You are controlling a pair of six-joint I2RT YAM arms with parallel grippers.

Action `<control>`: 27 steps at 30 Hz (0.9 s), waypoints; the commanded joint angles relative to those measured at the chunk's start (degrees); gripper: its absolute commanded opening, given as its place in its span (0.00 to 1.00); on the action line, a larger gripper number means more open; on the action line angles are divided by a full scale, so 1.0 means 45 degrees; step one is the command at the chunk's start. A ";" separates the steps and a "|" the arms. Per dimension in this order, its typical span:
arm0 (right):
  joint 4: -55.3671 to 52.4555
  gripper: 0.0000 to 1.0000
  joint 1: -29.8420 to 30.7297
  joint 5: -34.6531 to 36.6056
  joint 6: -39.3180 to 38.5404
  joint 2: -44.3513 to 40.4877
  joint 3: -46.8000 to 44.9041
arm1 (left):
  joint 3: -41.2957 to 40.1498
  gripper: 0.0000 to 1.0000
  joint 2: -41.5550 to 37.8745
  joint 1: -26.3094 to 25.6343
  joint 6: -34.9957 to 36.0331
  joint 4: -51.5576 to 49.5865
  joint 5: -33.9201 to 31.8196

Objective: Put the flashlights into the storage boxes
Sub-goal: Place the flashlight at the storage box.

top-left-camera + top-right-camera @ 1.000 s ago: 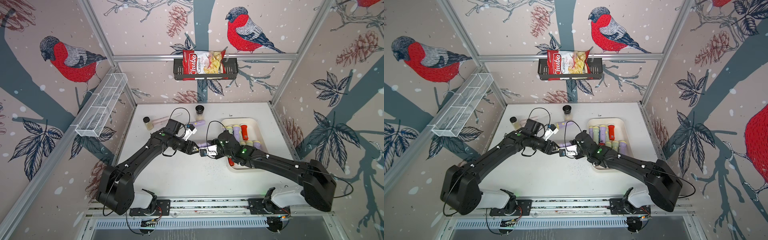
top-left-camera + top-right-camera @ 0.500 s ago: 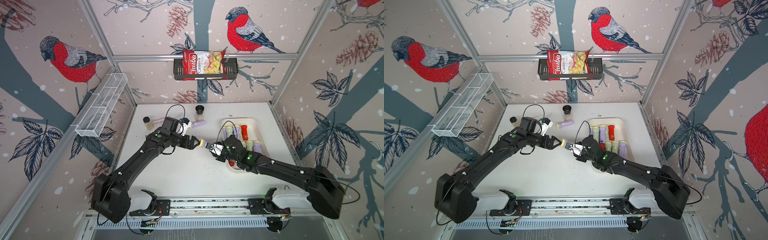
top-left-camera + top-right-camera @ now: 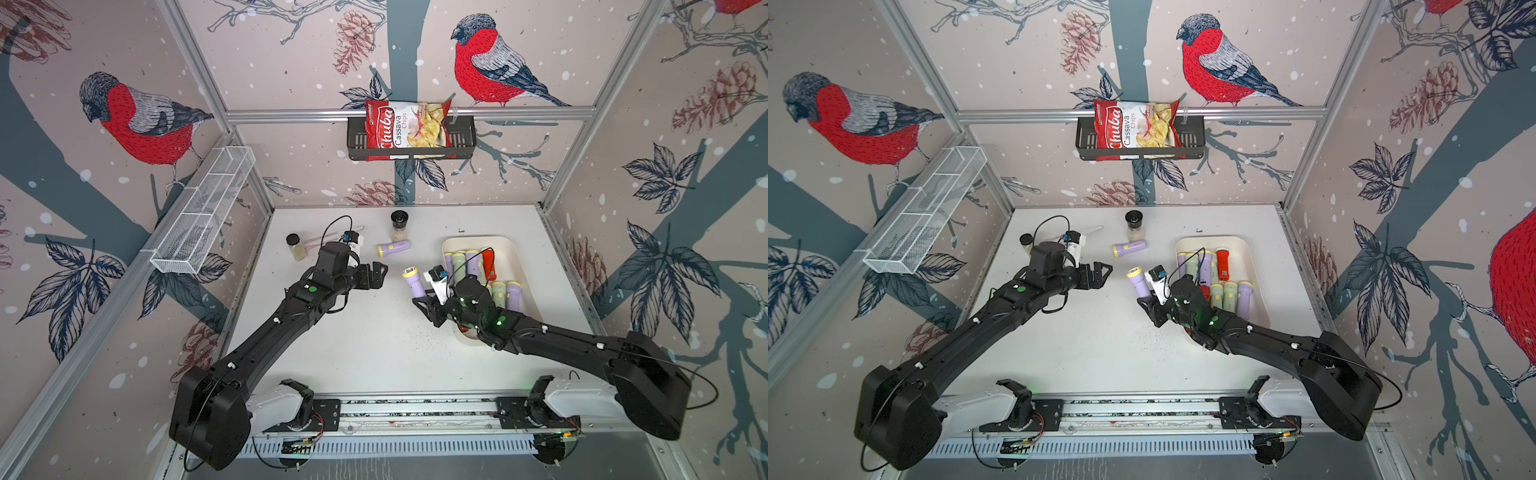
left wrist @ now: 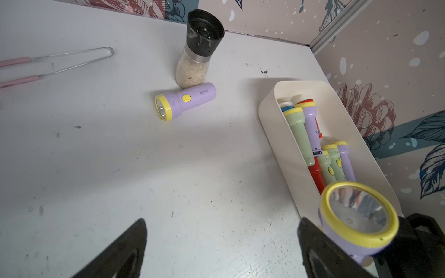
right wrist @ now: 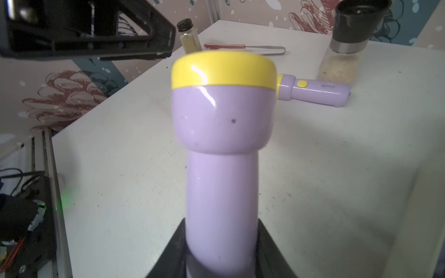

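Observation:
My right gripper [image 3: 424, 301] [image 5: 221, 223] is shut on the lower body of a lilac flashlight [image 3: 412, 279] [image 3: 1139, 282] [image 5: 221, 125] [image 4: 356, 216], held above the table with its yellow head tilted up, just left of the storage box. That cream-white storage box [image 3: 513, 249] [image 3: 1248, 251] [image 4: 272, 120] holds several lilac, green and red flashlights. Another lilac flashlight [image 3: 394, 248] [image 3: 1129, 248] [image 4: 185, 100] [image 5: 313, 90] lies on the table by the grinder jar. My left gripper [image 3: 382, 276] [image 3: 1105, 277] [image 4: 222, 221] hangs open and empty, left of the held flashlight.
A black-lidded grinder jar [image 3: 399, 224] [image 4: 195, 60] stands at the back. A small jar [image 3: 296, 246] and pink-handled tongs [image 4: 55, 62] lie at the back left. A wire mesh basket [image 3: 203, 216] hangs on the left wall, a black shelf [image 3: 461, 137] with a chip bag on the back wall.
My left gripper has opened, let go of the lilac flashlight and drawn back to the left. The right gripper has kept the flashlight and stayed in nearly the same place, just left of the storage box.

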 commanded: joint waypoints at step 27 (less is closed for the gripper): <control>-0.6871 0.32 -0.9769 -0.3327 0.0486 0.3648 0.4742 | 0.1154 0.96 0.2578 -0.0468 0.0303 0.1944 -0.0069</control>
